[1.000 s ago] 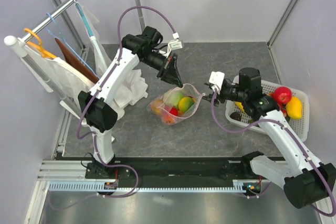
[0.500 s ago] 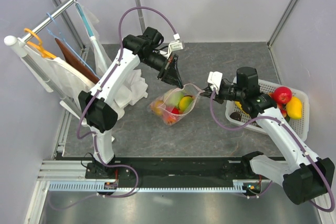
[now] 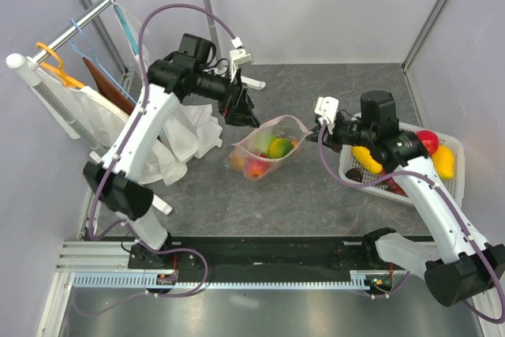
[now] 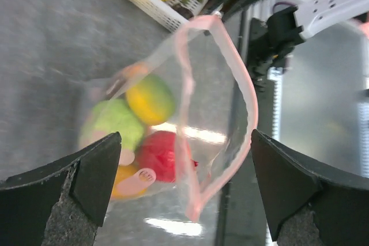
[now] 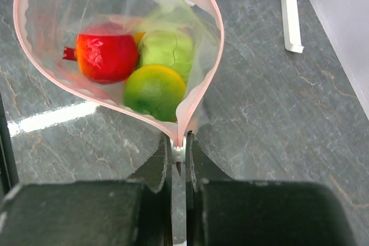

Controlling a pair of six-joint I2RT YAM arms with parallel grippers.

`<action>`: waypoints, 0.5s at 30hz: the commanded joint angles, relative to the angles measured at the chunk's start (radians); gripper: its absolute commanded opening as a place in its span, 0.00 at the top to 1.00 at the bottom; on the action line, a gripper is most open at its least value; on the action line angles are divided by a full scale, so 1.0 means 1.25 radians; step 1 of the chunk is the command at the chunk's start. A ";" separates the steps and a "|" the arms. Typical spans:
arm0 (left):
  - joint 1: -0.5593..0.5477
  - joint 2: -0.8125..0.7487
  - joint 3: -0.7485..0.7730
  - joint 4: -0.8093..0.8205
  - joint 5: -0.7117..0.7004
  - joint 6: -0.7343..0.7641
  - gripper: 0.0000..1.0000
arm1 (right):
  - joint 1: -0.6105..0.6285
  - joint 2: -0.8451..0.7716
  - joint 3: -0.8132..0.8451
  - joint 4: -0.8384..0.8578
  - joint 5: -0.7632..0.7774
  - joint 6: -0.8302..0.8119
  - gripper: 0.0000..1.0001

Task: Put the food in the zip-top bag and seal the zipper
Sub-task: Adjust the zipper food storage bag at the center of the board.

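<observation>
The zip-top bag [image 3: 267, 151] sits on the grey table [image 3: 316, 203] between the 2 arms. Its mouth is open in a wide loop edged by the pink zipper [image 5: 217, 27]. At least 3 pieces of food [image 5: 106, 56] lie inside: a red one, a pale green one and a green-yellow round one.

The right gripper [image 3: 312, 133] is at the bag's right corner, its 2 fingers pressed together on the zipper's end, where a small white tab shows. The left gripper [image 3: 245, 116] hangs just behind the bag's left side, fingers [image 4: 86, 177] spread wide and touching nothing.

Near the bag on its right, a white slatted basket [image 3: 456, 183] holds more red and yellow food, and the right arm crosses above it. Close on the bag's left lies a heap of white cloth [image 3: 197, 128], with a hanger rail [image 3: 95, 9] beyond. Grey tabletop shows in front of the bag and behind it.

A round sticker [image 4: 144, 175] on 1 piece in the bag bears print too blurred to read.
</observation>
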 commanded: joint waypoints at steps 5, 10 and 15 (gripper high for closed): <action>-0.079 -0.242 -0.158 0.084 -0.176 0.175 0.00 | 0.003 0.056 0.250 -0.188 0.025 0.053 1.00; -0.149 -0.275 -0.241 0.169 -0.283 0.209 0.00 | 0.005 0.057 0.299 -0.199 0.008 0.060 1.00; -0.190 -0.265 -0.287 0.293 -0.376 0.199 0.00 | 0.006 0.056 0.309 -0.231 0.005 0.017 1.00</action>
